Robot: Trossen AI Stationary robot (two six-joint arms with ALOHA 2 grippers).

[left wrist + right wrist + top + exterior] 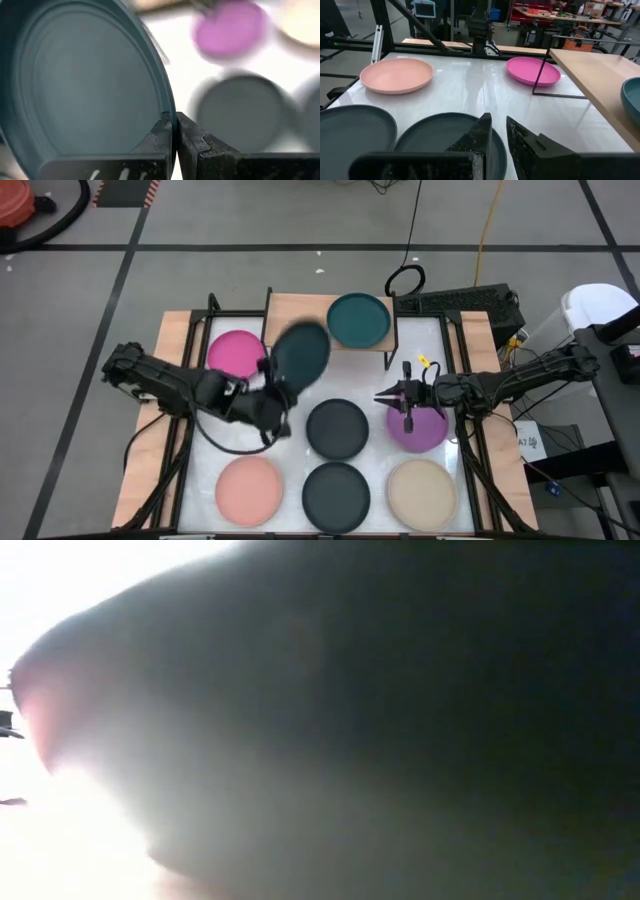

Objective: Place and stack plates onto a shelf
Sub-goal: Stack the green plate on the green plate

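My left gripper (278, 387) (173, 120) is shut on a dark teal plate (301, 354) (85, 85), held in the air near the left half of the light-wood shelf (292, 308) (592, 70). The second dark teal plate (358, 320) (632, 100) lies flat on the shelf's right half. My right gripper (385, 395) (498, 121) hovers slightly open, holding nothing, at the left edge of the purple plate (420, 425). On the table lie the magenta plate (236, 352), two charcoal plates (337, 427) (336, 495), the salmon plate (249, 490) and the beige plate (422, 493). My left gripper pinches the dark teal plate by its rim (170, 107), one finger on the hollow face and one on the underside. The plate is lifted clear of the table, stands tilted on edge and reaches from the fingers toward the shelf.
The shelf stands at the table's far edge on thin black legs (540, 75). Wooden strips and black frame rails run along the table's left and right sides. A blurred dark shape close to the lens fills the low view.
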